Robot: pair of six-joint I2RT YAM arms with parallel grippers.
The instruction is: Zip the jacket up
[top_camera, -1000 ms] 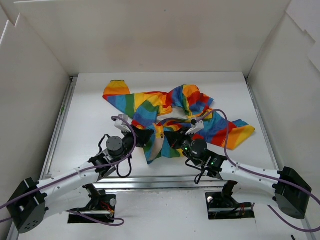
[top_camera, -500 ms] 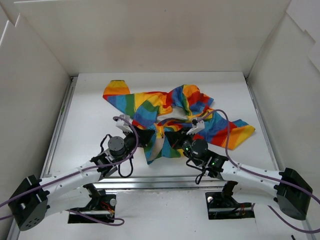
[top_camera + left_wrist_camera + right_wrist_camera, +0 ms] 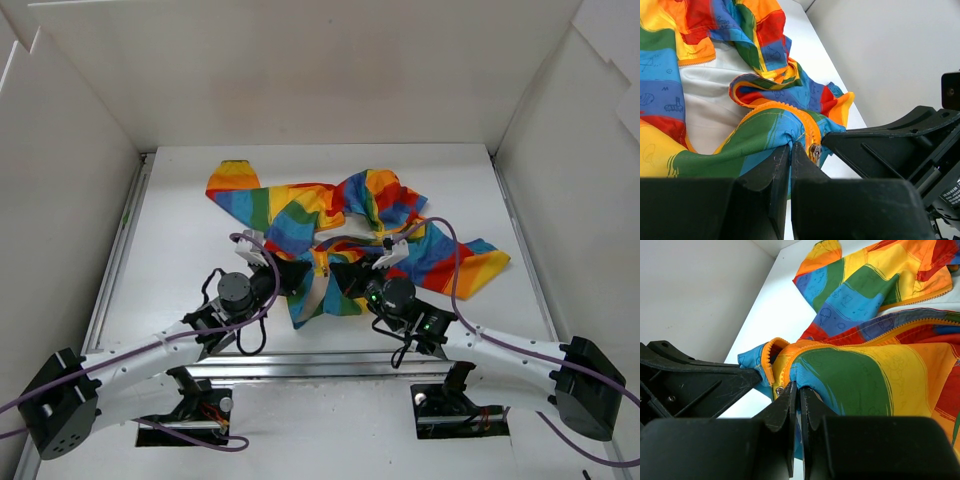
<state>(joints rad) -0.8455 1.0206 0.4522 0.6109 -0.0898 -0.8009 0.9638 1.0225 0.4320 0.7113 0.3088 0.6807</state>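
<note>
So the jacket (image 3: 340, 225) is lying crumpled roughly in the middle of the white counter (image 3: 170, 240). It's unzipped, with some of the white lining (image 3: 710, 100) showing between the front panels. One sleeve (image 3: 235, 182) sticks out to the far left and the other sleeve (image 3: 480, 262) trails off to the right. There's a bunched-up lump of stripes at the far side that might be the hood, but I honestly can't tell.

Both arms reach in to the near hem of the jacket, and they meet almost nose to nose there. The left hand (image 3: 290, 272) is closed, with a fold of the green and blue fabric pinched between its fingertips right by the orange zipper tape (image 3: 790, 107). In the left wrist view a small metal zipper slider (image 3: 815, 151) sits just beside those fingertips, and the right hand's black body is almost touching that spot.

The right hand (image 3: 345, 275) is closed too, clamped on the hem edge of the other panel where the green stripe curls over. In its own wrist view there's a little metal bit (image 3: 780, 389) at the end of the zipper tape, right next to its fingertips (image 3: 790, 395). The zipper teeth run apart from there, so it isn't zipped.
</note>
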